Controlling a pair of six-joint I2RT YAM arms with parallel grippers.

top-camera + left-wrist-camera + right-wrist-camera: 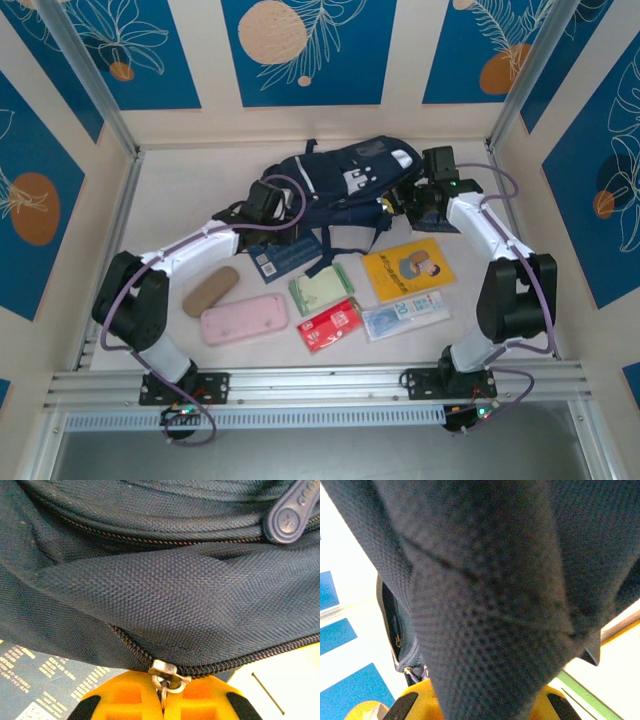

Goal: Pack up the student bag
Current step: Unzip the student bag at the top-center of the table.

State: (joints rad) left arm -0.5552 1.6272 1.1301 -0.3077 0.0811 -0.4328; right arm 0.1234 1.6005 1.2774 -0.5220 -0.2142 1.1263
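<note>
The student bag [340, 180], navy with a grey-white patch, lies at the back middle of the table. My left gripper [272, 207] is at the bag's left front edge. In the left wrist view its yellow fingers [125, 700] are shut on the metal pull of the zipper slider [167, 671], which sits on the bag's dark zipper line. My right gripper [415, 197] is at the bag's right side. Its yellow fingers [412, 705] are shut on a fold of the bag's navy fabric [485, 630], which hides the fingertips.
In front of the bag lie a navy booklet [285, 255], a tan case [210, 290], a pink pencil case [245, 320], a green notebook [321, 288], a red packet [330, 325], a yellow book [407, 268] and a clear packet [405, 315]. Walls enclose three sides.
</note>
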